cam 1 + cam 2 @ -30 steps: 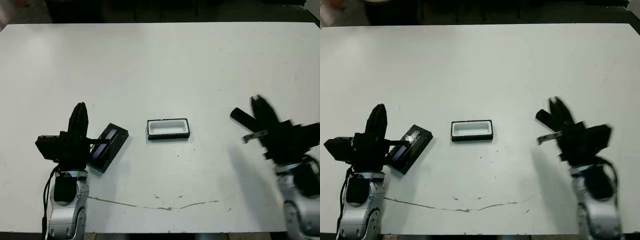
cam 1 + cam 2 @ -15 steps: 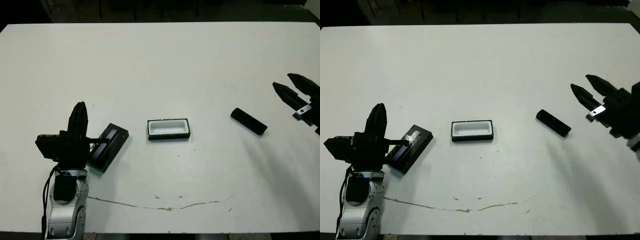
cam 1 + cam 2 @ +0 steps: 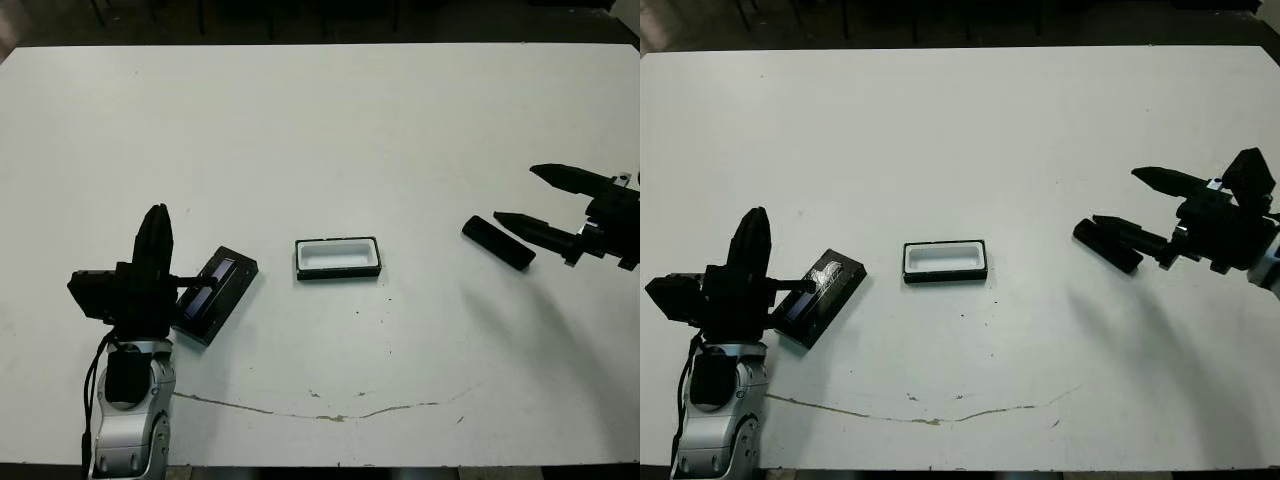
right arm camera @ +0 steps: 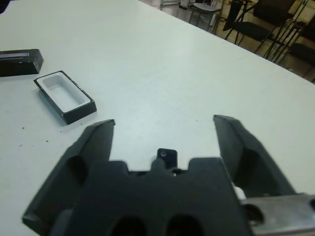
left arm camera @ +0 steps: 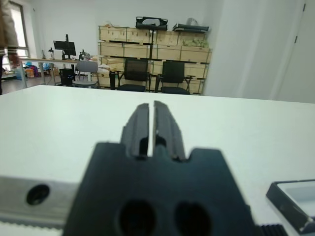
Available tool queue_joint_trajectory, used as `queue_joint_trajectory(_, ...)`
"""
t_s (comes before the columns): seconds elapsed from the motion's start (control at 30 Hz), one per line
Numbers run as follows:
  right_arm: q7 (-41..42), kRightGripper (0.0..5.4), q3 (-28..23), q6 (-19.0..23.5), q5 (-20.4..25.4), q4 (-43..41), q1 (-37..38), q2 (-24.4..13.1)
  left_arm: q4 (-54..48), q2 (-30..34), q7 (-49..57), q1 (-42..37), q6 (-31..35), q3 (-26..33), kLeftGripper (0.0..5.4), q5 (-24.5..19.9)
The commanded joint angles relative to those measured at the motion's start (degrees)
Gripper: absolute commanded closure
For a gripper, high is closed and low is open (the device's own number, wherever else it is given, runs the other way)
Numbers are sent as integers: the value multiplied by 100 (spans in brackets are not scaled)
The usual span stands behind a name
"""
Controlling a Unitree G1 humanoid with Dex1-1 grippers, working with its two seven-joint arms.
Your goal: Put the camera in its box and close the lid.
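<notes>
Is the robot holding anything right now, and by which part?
Nothing is held. The right gripper is open just above the camera, not gripping it; the left gripper is shut on nothing.

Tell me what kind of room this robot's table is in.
Probably an office or lab storeroom: beyond the white table stand shelves of cardboard boxes, black office chairs and a desk with a monitor.

Black camera (image 3: 498,242), white-lined black box (image 3: 337,258), black lid (image 3: 213,294), white table (image 3: 330,130)
</notes>
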Motion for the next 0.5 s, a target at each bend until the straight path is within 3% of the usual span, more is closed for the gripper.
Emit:
queue_joint_trajectory(0.03,81,19,76,144,77,129,-19,126,36,53,0,105,84,27,540,46)
queue_joint_trajectory(0.5,-520,1,298,598,-80,-253,148,282,33,46,19,140,69,40,540,131)
